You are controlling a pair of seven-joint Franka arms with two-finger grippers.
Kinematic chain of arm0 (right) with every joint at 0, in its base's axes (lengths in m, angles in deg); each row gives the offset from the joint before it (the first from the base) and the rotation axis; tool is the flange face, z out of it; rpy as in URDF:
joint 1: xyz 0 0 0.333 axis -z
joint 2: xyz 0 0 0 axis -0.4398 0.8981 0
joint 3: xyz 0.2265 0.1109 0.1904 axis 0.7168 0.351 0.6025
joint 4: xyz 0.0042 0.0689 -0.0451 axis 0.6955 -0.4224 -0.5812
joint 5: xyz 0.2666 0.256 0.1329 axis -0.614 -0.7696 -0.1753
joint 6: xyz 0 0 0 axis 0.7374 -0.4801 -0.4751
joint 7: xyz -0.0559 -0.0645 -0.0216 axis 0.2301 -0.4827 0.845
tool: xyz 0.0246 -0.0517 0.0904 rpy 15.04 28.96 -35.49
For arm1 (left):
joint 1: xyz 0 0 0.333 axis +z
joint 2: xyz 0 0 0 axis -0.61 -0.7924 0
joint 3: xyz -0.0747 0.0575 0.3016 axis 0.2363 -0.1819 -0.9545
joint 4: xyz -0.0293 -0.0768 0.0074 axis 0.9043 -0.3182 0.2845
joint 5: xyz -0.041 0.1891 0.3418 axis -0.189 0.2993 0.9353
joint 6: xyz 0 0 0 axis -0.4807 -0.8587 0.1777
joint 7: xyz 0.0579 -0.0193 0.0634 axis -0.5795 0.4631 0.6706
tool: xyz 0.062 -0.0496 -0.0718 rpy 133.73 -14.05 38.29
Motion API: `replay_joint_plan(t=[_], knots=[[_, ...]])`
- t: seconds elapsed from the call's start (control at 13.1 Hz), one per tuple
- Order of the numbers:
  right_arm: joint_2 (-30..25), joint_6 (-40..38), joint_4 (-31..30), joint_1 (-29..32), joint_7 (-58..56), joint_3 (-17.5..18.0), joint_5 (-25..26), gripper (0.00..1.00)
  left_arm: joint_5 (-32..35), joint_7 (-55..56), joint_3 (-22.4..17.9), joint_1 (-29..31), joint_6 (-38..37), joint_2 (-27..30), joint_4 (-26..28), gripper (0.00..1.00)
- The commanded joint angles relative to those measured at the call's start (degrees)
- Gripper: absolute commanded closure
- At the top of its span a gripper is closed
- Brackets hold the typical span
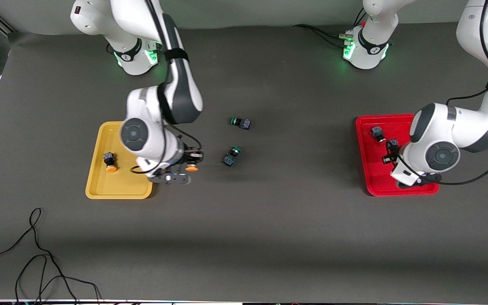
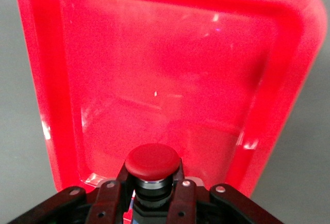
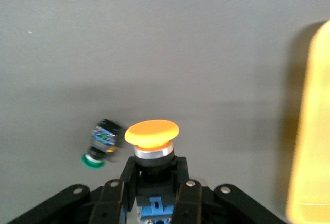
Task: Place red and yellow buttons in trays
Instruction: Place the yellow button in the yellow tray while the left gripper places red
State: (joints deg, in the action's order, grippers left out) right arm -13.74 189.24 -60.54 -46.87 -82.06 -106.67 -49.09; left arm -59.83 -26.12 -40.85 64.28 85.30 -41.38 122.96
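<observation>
My right gripper is shut on a yellow button, held over the bare table just beside the yellow tray. In the right wrist view, its jaws grip the dark body under the orange cap. Another yellow button lies in the yellow tray. My left gripper is over the red tray, shut on a red button, with the tray rim below. Another red button lies in the red tray.
Two green-capped switches lie on the dark table between the trays; one shows in the right wrist view, as does the yellow tray's edge. Black cables lie near the table's front edge.
</observation>
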Motion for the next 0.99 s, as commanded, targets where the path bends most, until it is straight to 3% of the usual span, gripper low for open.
replay_joint_plan(t=[0.0, 0.15, 0.23, 0.38, 0.46, 0.53, 0.84, 0.91], knots=[[-1.41, -3.22, -3.69, 2.20, -12.96, -4.47, 2.65, 0.88, 1.68, -1.38, 0.45, 2.66, 6.95, 2.94, 6.54, 1.00], [-1.15, -2.27, -9.83, 2.73, -24.48, -8.97, 2.30, 0.88, 4.23, -1.38, 0.45, 4.59, 10.40, 1.27, 7.61, 1.00], [-1.23, -0.52, -12.38, 4.56, -28.80, -9.16, 2.04, 0.88, 4.93, -1.38, 0.45, 5.38, 11.54, 0.22, 7.43, 1.00], [-0.54, 5.44, -17.66, 7.21, -36.37, -8.64, -0.06, 0.88, 6.26, -1.38, 0.45, 6.53, 13.13, -0.76, 7.34, 0.29], [0.25, 8.08, -19.95, 7.31, -38.40, -7.93, -2.60, 0.88, 6.26, -1.38, 0.45, 6.53, 12.87, -0.41, 7.25, 0.02], [1.04, 10.11, -21.45, 7.31, -39.29, -6.01, -4.97, 0.88, 6.26, -1.38, 0.53, 6.53, 12.09, 0.29, 6.91, 0.02], [2.72, 12.41, -21.82, 11.34, -39.39, -0.82, -5.61, 0.88, 3.03, -1.30, 3.24, 6.45, 6.84, 7.83, 5.94, 0.01], [2.81, 12.33, -21.73, 11.52, -39.22, -0.72, -5.61, 0.78, -0.39, -1.90, 4.74, 6.53, 2.89, 10.38, 4.63, 0.01]])
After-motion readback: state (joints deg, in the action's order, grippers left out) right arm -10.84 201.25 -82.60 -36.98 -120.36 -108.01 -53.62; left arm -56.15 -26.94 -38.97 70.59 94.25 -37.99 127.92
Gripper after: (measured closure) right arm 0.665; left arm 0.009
